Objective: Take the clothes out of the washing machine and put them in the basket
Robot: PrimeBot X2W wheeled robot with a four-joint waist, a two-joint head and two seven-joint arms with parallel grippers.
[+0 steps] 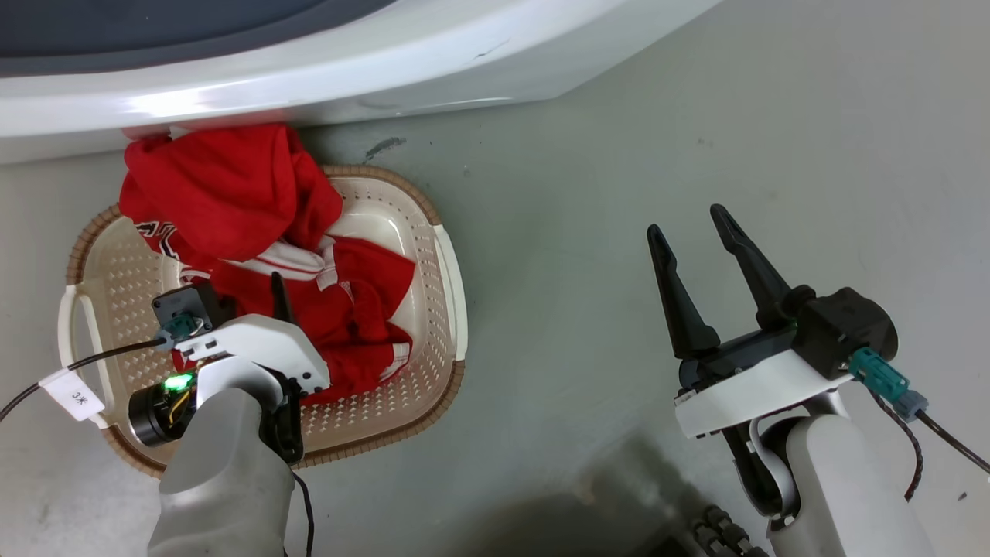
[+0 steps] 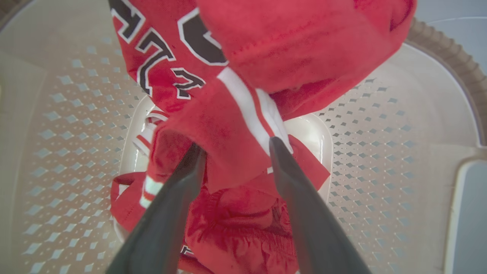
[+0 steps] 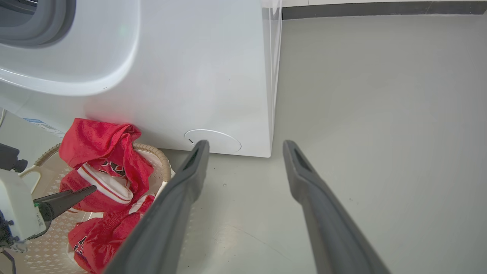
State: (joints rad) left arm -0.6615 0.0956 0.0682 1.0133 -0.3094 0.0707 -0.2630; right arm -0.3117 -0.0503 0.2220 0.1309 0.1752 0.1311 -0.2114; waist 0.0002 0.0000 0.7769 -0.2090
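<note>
The clothes (image 1: 232, 193), red jerseys with white stripes and lettering, lie heaped in the cream basket (image 1: 445, 286). One piece hangs over the basket's far rim against the white washing machine (image 1: 309, 70). My left gripper (image 1: 274, 294) points down into the basket. In the left wrist view it (image 2: 236, 146) stands open, with a striped fold of the clothes (image 2: 304, 45) lying between its fingertips above the middle of the basket. My right gripper (image 1: 688, 220) hovers open over bare floor to the basket's right, holding nothing. Its wrist view shows its fingers (image 3: 245, 144), the washing machine (image 3: 190, 76), the basket (image 3: 156, 154) and the clothes (image 3: 99, 144).
Grey floor (image 1: 619, 155) stretches right of the basket and the washer. A black cable with a white tag (image 1: 73, 394) trails from my left wrist over the basket's near-left rim. A dark wall base (image 3: 380, 7) runs behind the washer.
</note>
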